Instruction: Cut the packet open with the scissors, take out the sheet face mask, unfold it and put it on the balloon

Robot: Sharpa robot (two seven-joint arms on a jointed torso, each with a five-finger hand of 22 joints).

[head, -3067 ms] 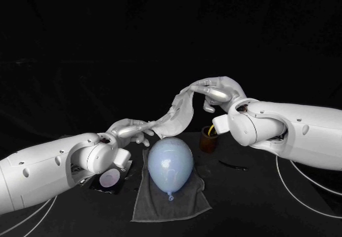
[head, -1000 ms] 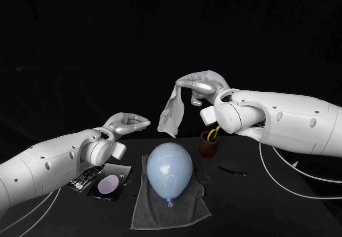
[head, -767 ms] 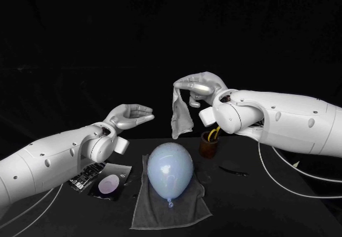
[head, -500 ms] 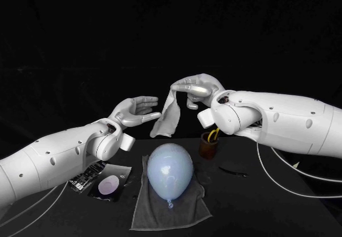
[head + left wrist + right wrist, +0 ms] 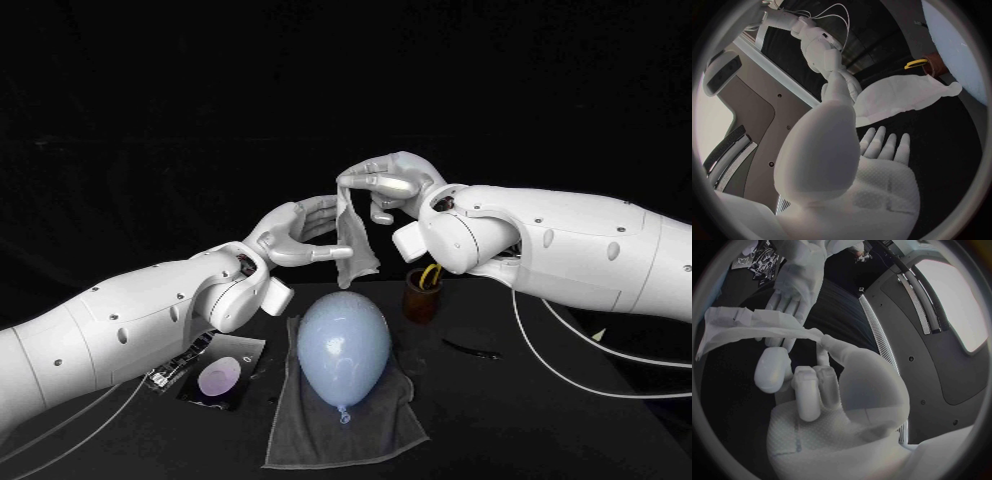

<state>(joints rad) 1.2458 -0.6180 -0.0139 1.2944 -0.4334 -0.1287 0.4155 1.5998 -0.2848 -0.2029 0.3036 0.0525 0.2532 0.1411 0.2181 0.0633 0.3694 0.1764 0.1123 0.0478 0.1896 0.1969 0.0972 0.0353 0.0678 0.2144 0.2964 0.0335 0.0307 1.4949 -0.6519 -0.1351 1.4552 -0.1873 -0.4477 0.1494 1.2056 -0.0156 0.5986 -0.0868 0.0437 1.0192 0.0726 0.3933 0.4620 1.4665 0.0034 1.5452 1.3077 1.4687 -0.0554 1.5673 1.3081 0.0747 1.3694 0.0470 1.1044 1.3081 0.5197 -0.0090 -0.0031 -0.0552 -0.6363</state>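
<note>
The sheet face mask (image 5: 356, 240) is held aloft by its upper edge, pinched in the curled fingers of the right hand (image 5: 387, 187), and hangs as a crumpled strip above the far end of the balloon (image 5: 343, 345). The left hand (image 5: 300, 232) is spread wide with nothing gripped, its fingertips set right at the hanging mask (seemingly touching it). The balloon is laid on a grey towel (image 5: 310, 430) on the tabletop (image 5: 562, 420), and the packet (image 5: 219, 376) is seen beside the towel.
</note>
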